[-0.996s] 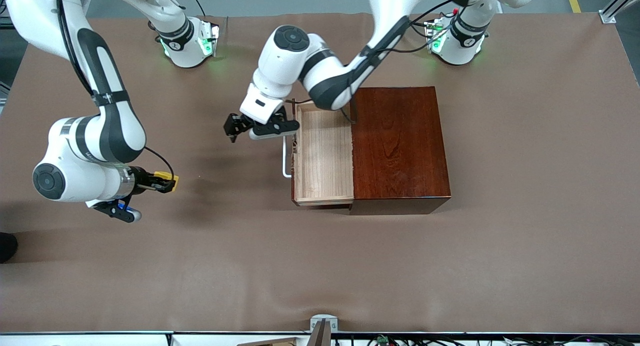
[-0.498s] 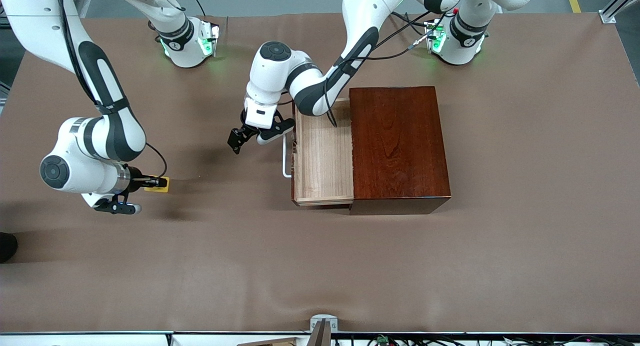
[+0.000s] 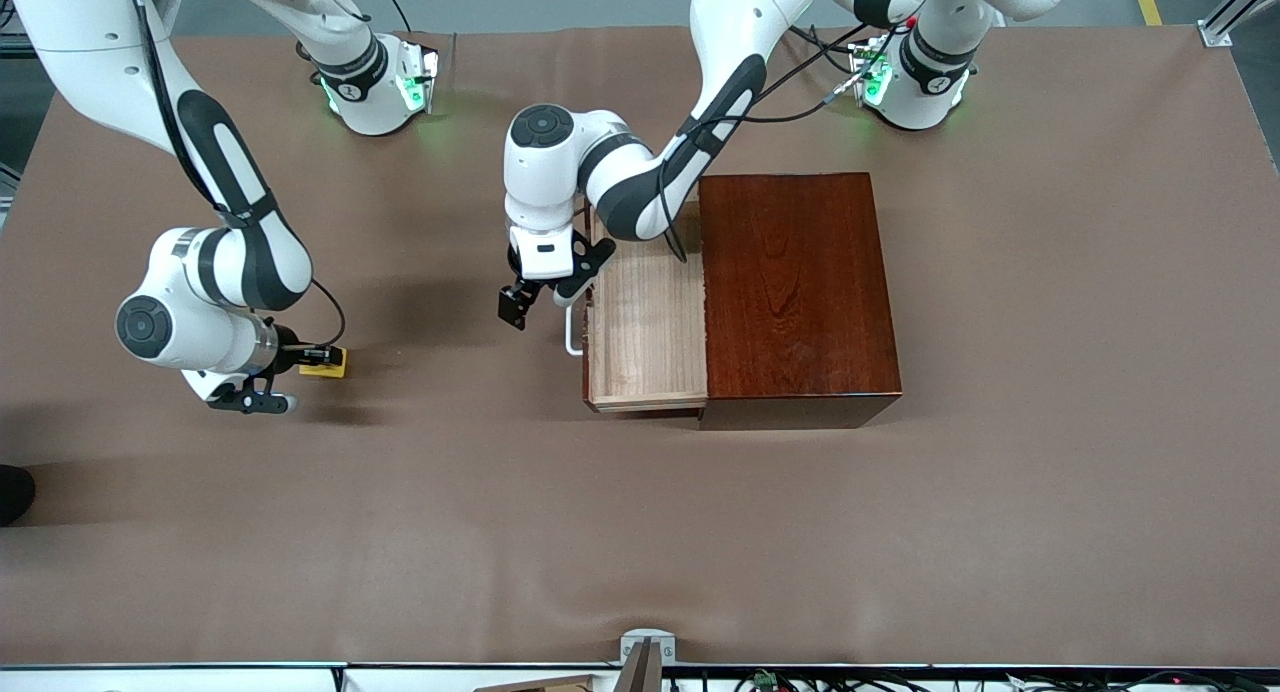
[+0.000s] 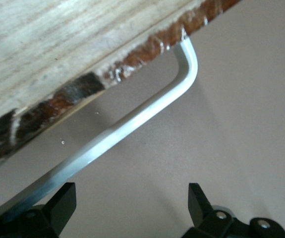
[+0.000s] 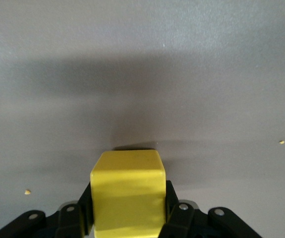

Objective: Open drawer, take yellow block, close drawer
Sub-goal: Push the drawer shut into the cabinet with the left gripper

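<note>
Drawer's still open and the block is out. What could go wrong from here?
1. The left hand is open by the drawer's white handle, one finger almost on the bar; a skewed push might jam the drawer or shift the wooden box.
2. The right hand grips the yellow block low over the table; releasing early could let it tumble.

The drawer (image 3: 645,312) juts from the wooden box (image 3: 797,287) toward the right arm's end; the yellow block (image 3: 327,362) sits well apart at that end
</note>
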### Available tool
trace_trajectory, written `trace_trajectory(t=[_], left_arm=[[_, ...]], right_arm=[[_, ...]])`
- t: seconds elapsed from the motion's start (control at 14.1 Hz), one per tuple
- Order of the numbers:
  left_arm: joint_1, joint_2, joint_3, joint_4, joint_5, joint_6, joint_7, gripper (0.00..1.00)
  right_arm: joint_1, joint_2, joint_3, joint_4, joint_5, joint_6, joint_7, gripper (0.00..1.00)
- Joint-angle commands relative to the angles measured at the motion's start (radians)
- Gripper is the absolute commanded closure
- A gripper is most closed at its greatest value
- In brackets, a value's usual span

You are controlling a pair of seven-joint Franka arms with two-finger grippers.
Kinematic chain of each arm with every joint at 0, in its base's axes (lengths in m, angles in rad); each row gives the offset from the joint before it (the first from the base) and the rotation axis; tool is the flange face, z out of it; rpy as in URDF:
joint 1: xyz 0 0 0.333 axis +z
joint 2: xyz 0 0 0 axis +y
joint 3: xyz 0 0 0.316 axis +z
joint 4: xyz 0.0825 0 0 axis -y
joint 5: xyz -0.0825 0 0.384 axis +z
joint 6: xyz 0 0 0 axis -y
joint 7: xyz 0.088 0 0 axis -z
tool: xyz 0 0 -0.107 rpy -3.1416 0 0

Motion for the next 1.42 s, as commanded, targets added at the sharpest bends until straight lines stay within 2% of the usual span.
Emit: trace_trajectory(t=[0.0, 0.07, 0.43, 0.71, 0.92, 1.35], left_arm=[[-0.001, -0.009, 0.022, 0.016, 0.006, -0.119, -0.016, 0.00], [-0.001, -0.015, 0.037, 0.016, 0.006, -0.176, -0.014, 0.00], [0.023, -0.074, 0.060, 0.007, 0.004, -0.371, -0.013, 0.00], [0.051, -0.092, 0.065, -0.006, 0.006, -0.474, -0.040, 0.00], [0.059, -0.091, 0.071, -0.012, 0.012, -0.551, -0.097, 0.00], [0.085, -0.092, 0.084, -0.012, 0.020, -0.712, -0.111, 0.00]], right_arm=[[-0.022, -0.005, 0.016, -0.021, -0.011, 0.019, 0.001, 0.51], [-0.022, -0.005, 0.016, -0.030, -0.010, 0.028, 0.003, 0.01], [-0.018, -0.020, 0.021, -0.027, 0.000, 0.003, 0.006, 0.00], [-0.009, -0.103, 0.042, 0.024, 0.010, -0.111, 0.006, 0.00], [0.010, -0.112, 0.049, 0.198, 0.010, -0.376, 0.006, 0.00], [0.024, -0.134, 0.039, 0.502, 0.009, -0.668, 0.004, 0.00]])
